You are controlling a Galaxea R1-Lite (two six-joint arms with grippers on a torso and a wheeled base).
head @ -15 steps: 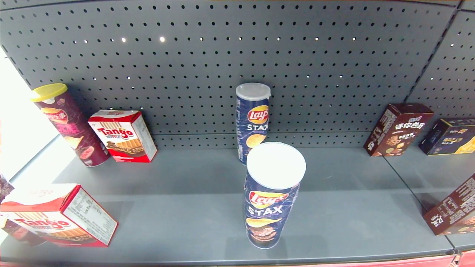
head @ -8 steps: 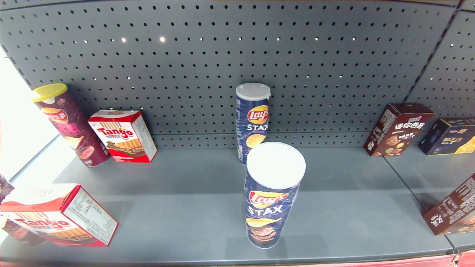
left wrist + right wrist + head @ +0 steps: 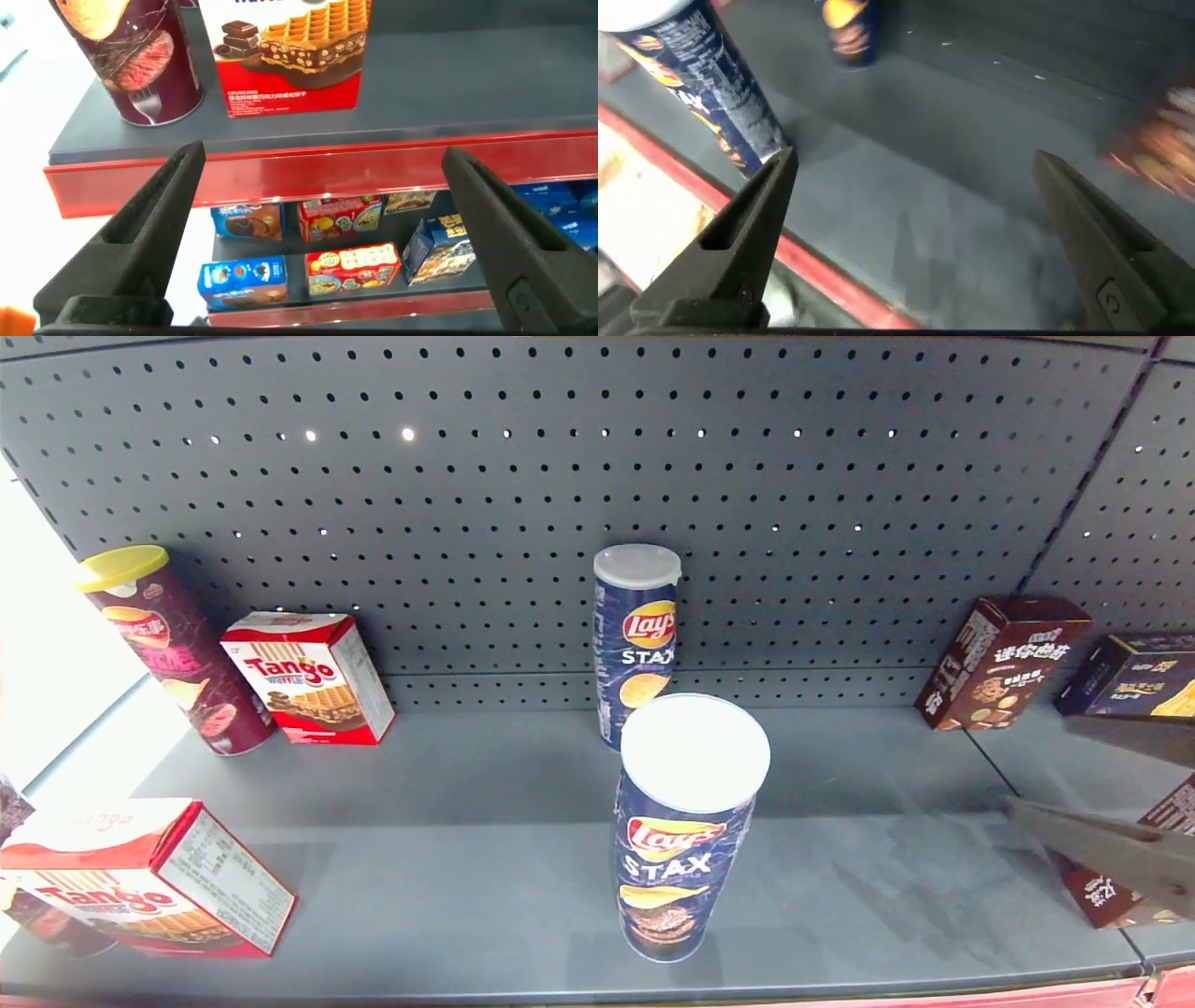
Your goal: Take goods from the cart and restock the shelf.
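Two blue chip cans stand upright mid-shelf, one in front (image 3: pixel 686 821) and one by the back wall (image 3: pixel 637 635). My right gripper (image 3: pixel 1036 763) hangs open and holds nothing over the right part of the grey shelf (image 3: pixel 467 821), well right of the front can. In the right wrist view the right gripper (image 3: pixel 915 159) spans bare shelf floor, with the front can (image 3: pixel 701 75) off to one side and the rear can (image 3: pixel 848 28) farther back. My left gripper (image 3: pixel 322 154) is open and bare, level with the shelf's red front lip (image 3: pixel 318 173).
A maroon can (image 3: pixel 173 653) and a red wafer box (image 3: pixel 308 677) stand at the back left, and another wafer box (image 3: pixel 140 877) at the front left. Brown boxes (image 3: pixel 999 663) sit at the right, one (image 3: pixel 1120 887) near the front edge. A lower shelf holds several boxes (image 3: pixel 346 243).
My right gripper has come into the head view from the right edge, over the shelf's right side. The goods on the shelf have not moved.
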